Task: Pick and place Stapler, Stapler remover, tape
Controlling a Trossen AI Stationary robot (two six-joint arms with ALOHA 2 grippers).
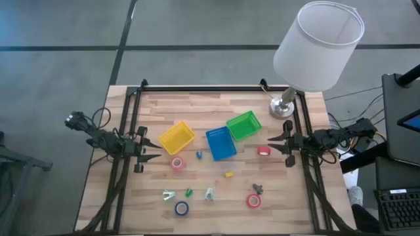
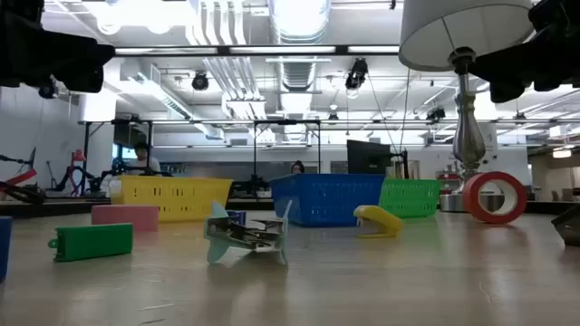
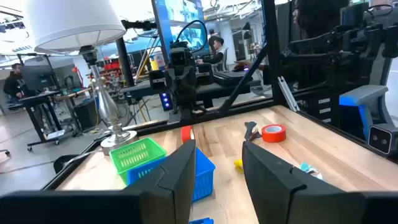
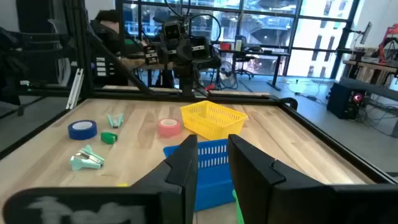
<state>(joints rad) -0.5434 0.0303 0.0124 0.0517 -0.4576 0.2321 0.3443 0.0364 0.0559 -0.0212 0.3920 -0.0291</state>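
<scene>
Left gripper (image 1: 156, 149) and right gripper (image 1: 270, 145) — both parted, empty, facing across the table (image 1: 216, 105), three bins between them, tape rolls (image 1: 178, 163) scattered nearby, no legible writing.

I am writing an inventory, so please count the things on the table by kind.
Bins: 3
Tape rolls: 4
Staplers: 3
Stapler removers: 3
Lamp: 1
Total: 14
</scene>
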